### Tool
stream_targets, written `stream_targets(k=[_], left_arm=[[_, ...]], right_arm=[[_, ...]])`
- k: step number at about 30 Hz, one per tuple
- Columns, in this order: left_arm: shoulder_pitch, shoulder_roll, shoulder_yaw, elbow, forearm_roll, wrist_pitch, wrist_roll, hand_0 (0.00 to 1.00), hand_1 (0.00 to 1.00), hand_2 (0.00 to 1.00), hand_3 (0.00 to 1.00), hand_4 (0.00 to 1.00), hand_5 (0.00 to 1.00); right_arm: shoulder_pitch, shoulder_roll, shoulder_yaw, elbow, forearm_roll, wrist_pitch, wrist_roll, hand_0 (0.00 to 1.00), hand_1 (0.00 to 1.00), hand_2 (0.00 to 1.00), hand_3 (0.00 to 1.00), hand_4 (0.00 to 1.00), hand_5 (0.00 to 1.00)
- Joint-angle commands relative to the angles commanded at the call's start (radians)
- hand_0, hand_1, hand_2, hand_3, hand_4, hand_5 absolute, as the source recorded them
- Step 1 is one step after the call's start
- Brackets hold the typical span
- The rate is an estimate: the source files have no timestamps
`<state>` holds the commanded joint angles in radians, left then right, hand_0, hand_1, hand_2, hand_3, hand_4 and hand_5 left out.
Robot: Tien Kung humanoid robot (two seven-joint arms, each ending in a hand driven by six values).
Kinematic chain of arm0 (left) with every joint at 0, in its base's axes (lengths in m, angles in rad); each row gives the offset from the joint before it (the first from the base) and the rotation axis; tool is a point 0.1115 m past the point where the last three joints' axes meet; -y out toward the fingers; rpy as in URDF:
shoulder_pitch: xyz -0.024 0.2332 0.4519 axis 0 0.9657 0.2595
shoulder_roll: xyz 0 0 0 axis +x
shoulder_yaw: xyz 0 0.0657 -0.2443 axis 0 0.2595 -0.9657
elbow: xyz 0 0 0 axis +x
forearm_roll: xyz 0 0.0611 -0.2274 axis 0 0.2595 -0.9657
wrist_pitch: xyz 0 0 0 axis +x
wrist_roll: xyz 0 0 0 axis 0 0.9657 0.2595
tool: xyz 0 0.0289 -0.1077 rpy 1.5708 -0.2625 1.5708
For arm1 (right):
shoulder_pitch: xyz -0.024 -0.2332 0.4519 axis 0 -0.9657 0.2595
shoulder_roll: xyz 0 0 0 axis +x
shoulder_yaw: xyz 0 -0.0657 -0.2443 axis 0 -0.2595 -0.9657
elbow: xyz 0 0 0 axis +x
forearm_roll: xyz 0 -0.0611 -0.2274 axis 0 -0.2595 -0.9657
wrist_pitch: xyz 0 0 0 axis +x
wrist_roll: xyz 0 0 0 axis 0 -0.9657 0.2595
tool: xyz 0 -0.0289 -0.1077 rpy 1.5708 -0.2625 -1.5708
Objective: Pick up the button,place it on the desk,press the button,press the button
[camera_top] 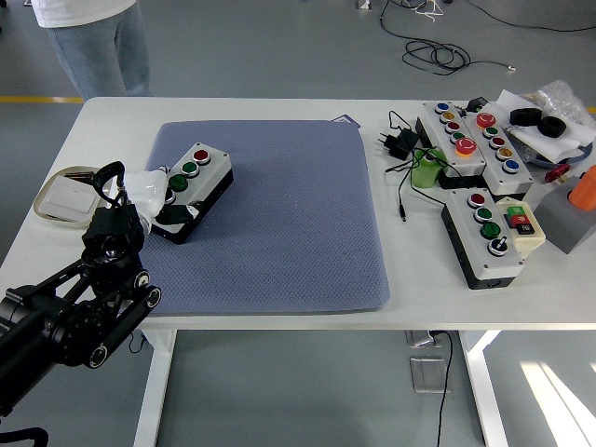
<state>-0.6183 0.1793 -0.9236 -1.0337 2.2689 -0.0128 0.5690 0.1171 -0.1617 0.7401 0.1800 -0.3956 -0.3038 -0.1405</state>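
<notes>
A small grey button box (197,184) with a black base, a red button and green buttons lies on the blue-grey mat (279,219), near the mat's left side. My left hand (158,197) is white with black fingertips. It rests against the box's near left end, with its fingers on and beside the lower buttons. Its black arm (74,307) comes in from the lower left. Whether the fingers clasp the box or only touch it is unclear. My right arm is out of view.
A beige dish (65,197) holding a white switch plate sits at the table's left edge. At the right lie several other button boxes (484,235), a black plug with cable (400,142), a green item and assorted parts. A person (88,42) stands at the far left.
</notes>
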Motion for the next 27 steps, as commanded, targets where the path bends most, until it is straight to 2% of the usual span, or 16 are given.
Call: stream_targets(k=[7,15,16,20,27], left_arm=[[-0.009,0.021,0.017,0.009,0.000,0.027,-0.126,0.467,0.423,0.395,0.424,0.601,0.002],[-0.029,0.054,0.028,0.017,0.000,0.062,-0.308,0.454,0.401,0.378,0.402,0.600,0.002],[-0.032,0.057,0.028,0.016,0.000,0.063,-0.317,0.408,0.345,0.339,0.365,0.561,0.002],[-0.043,0.079,0.030,0.008,0.000,0.061,-0.376,0.408,0.345,0.339,0.365,0.561,0.002],[-0.059,0.112,0.058,0.003,0.000,0.057,-0.449,0.388,0.321,0.320,0.344,0.538,0.002]], right_arm=[[0.001,0.000,0.001,0.000,0.001,0.000,0.000,0.787,0.797,0.817,0.751,0.412,0.479],[0.001,0.002,-0.003,0.000,0.001,0.000,-0.002,0.787,0.797,0.817,0.751,0.412,0.479],[0.002,0.002,-0.002,0.000,0.000,0.001,-0.003,0.787,0.797,0.817,0.751,0.412,0.479],[0.003,0.003,0.001,0.000,-0.005,0.000,-0.006,0.787,0.797,0.817,0.751,0.412,0.479],[0.006,0.000,0.003,0.000,-0.003,0.000,-0.002,0.787,0.797,0.817,0.751,0.412,0.479]])
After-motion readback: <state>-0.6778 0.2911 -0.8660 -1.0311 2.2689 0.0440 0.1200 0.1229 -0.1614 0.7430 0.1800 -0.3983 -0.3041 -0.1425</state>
